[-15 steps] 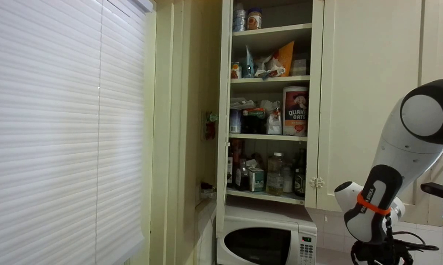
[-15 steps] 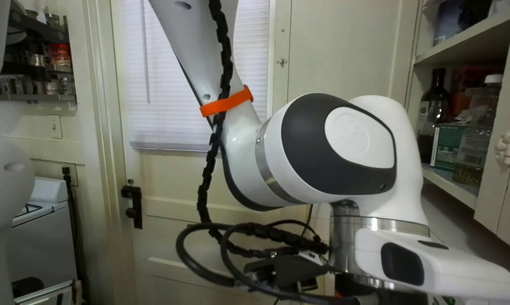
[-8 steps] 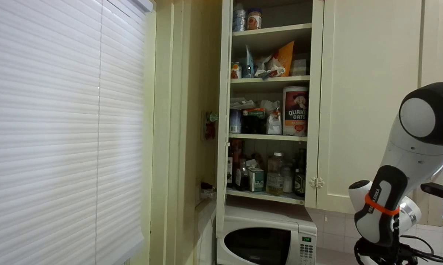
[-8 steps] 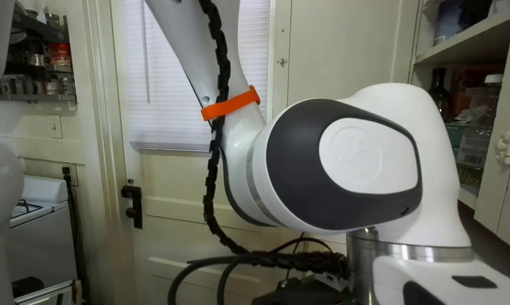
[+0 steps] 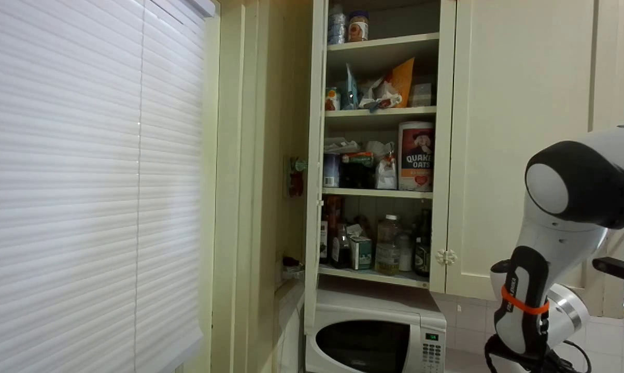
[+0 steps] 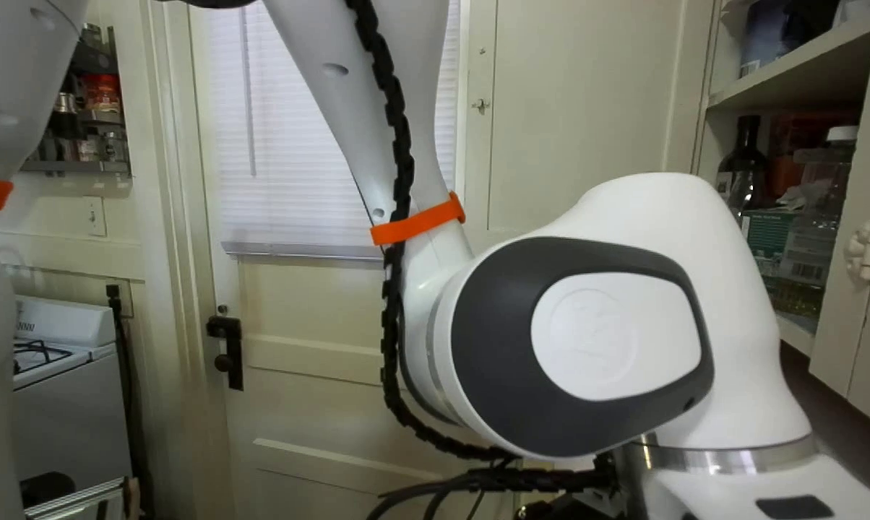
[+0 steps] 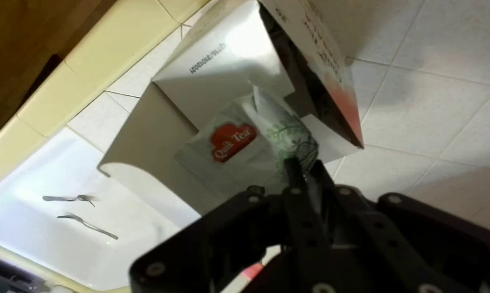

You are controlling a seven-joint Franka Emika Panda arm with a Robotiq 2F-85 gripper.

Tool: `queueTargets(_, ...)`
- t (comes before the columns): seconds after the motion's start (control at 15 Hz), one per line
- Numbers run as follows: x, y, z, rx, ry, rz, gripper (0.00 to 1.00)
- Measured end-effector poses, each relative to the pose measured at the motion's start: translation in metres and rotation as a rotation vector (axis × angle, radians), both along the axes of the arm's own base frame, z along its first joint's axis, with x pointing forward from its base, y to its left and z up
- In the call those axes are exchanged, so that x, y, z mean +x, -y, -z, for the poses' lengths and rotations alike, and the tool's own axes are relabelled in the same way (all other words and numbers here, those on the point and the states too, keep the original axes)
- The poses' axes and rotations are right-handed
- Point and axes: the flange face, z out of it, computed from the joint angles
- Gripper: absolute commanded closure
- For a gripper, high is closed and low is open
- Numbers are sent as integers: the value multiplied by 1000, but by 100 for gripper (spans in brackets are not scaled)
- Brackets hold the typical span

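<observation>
In the wrist view my gripper [image 7: 305, 162] has its two black fingers close together, shut on the crumpled edge of a pale green tea packet [image 7: 283, 132]. The packet carries a red "Quik Tea" label. It is over the mouth of an open white cardboard box [image 7: 228, 65] whose flaps are spread; how far the packet lies inside I cannot tell. The box has a printed, reddish side. In both exterior views the fingers are below the frame; only the arm's wrist shows [image 5: 524, 305], also large in an exterior view [image 6: 587, 339].
A white sink [image 7: 29, 232] with two forks [image 7: 88, 226] lies beside the box, past a yellow tile edge [image 7: 102, 44]. White tiles [image 7: 444, 110] lie on the box's other side. A microwave [image 5: 364, 311] stands under an open cabinet [image 5: 377, 194]. A camera [image 5: 620, 269] stands near the arm.
The arm has come down in both exterior views; its wrist sits lower, and the hand has sunk further below the frame. The cabinet and its contents have not moved.
</observation>
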Motion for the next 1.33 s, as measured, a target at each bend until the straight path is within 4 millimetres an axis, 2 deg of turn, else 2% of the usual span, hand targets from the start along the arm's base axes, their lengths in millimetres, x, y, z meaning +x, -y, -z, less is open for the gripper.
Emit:
queueTargets(0.53,3,12,32,-148,96,129,98)
queueTargets(1.07,13,-5,62,-160,84,154,98)
queueTargets(1.13,14,-8,64,-155,84,151,71)
queueTargets(1.33,15,-12,69,-136,67,128,52)
